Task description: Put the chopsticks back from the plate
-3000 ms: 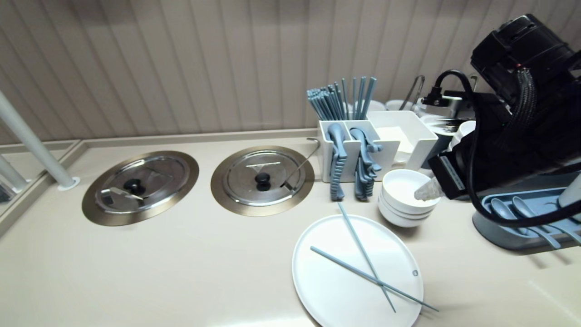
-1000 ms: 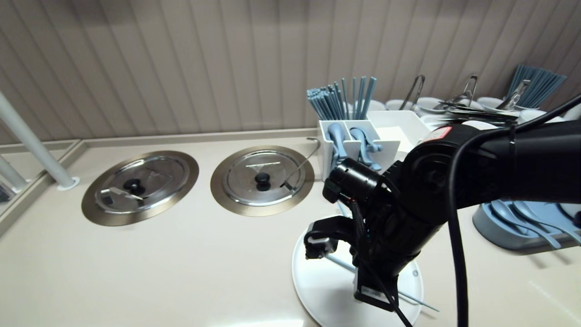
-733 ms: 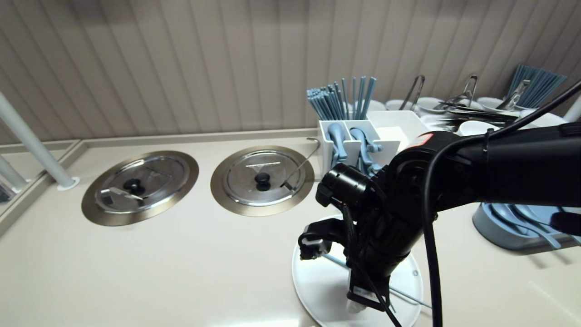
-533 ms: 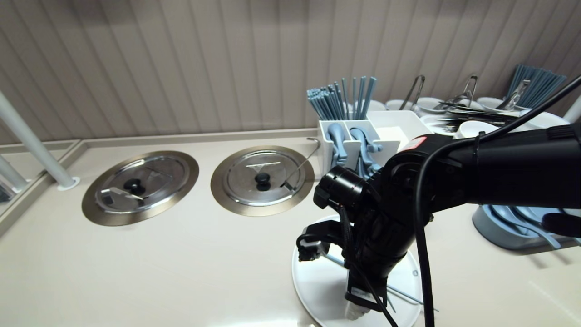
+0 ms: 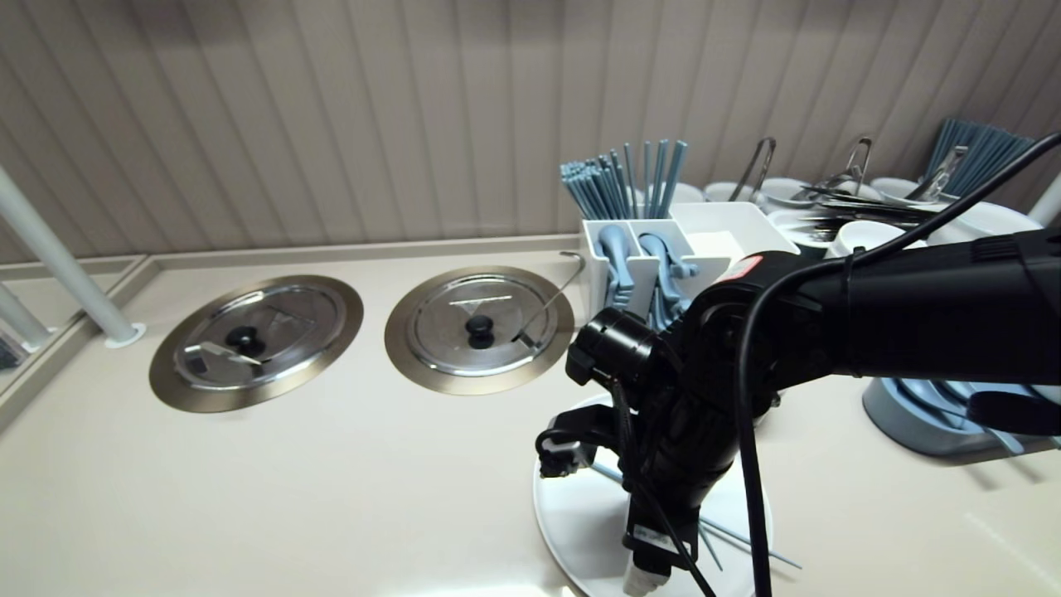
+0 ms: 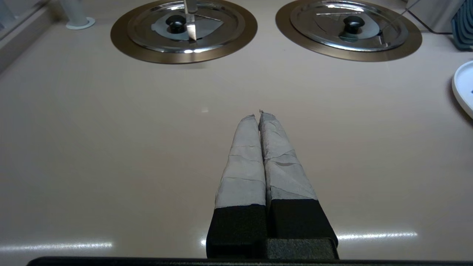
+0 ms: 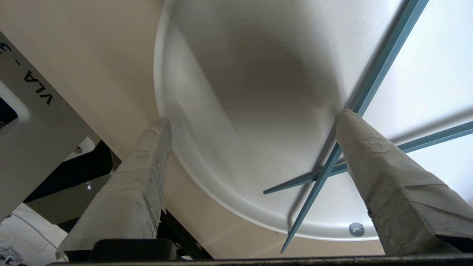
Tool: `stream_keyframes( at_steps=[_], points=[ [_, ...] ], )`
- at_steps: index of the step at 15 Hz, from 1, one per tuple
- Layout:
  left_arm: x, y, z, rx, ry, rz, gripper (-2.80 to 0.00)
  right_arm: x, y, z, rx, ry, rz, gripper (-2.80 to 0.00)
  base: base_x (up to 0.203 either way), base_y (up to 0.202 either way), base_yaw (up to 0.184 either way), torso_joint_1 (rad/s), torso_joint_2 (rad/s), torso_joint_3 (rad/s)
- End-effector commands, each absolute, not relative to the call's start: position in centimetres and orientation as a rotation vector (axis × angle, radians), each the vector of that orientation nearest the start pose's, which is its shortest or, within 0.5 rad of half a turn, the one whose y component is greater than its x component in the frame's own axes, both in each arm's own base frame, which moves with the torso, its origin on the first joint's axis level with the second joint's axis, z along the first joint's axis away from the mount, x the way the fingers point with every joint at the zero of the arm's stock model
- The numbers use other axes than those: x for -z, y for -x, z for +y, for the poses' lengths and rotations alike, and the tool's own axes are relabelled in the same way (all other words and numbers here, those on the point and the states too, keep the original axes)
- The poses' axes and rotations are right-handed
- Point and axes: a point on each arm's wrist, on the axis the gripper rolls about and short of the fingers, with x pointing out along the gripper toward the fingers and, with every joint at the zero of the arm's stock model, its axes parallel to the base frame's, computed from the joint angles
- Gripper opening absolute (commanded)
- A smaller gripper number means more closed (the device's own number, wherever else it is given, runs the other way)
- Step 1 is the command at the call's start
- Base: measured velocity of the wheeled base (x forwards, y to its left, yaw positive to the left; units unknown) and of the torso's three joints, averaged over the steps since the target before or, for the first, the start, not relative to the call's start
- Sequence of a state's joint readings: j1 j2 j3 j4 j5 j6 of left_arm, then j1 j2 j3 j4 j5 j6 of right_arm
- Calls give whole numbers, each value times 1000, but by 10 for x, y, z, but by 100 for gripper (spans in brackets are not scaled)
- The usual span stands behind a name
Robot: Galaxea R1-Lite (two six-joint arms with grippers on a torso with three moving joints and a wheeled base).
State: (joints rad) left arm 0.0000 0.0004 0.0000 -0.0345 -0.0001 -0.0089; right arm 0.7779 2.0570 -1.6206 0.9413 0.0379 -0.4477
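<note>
Where the head view looks down on the beige counter (image 5: pixel 331 497), the right arm reaches in from the right and bends down over the white plate (image 5: pixel 572 514), hiding most of it. The right gripper (image 5: pixel 645 576) points down at the plate's near edge; how its fingers stand cannot be told from here. Two blue chopsticks (image 5: pixel 758 551) lie on the plate, their ends showing on its right side, one tip running past the rim. Beyond the plate stands a white cutlery caddy (image 5: pixel 638 265). To the plate's far left, two round steel lids (image 5: pixel 479 327) sit flush in the counter, and to its right is a grey-blue spoon tray (image 5: pixel 903 423).

Seen from the left wrist, the left gripper (image 6: pixel 258 114) hovers over bare counter well left of the plate (image 6: pixel 463 87), its taped fingers pressed together on nothing.

Seen from the right wrist, the right gripper (image 7: pixel 253 117) is spread wide and empty, straddling the rim of the plate (image 7: pixel 221 55). One finger (image 7: pixel 147 166) is outside the plate over the counter. The other is over the plate, its tip just beside the crossed chopsticks (image 7: pixel 384 61); whether it touches one I cannot tell. The chopsticks lie free on the plate, crossing near its rim.
</note>
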Motion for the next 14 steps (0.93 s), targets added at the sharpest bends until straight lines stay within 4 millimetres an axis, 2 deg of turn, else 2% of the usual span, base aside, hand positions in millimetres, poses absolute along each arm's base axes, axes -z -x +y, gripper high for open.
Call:
stream_keyframes(
  at_steps=[1, 6, 14],
  points=[
    [-77, 22, 0, 1, 9, -28, -280, -159, -249, 247, -981, 873, 1164, 0, 0, 0, 0, 0, 0, 0],
    [-77, 22, 0, 1, 9, -28, -280, -154, -253, 249, -961, 877, 1167, 0, 0, 0, 0, 0, 0, 0],
    [-77, 22, 0, 2, 9, -28, -280, -131, -264, 258, -911, 911, 1177, 0, 0, 0, 0, 0, 0, 0]
  ],
)
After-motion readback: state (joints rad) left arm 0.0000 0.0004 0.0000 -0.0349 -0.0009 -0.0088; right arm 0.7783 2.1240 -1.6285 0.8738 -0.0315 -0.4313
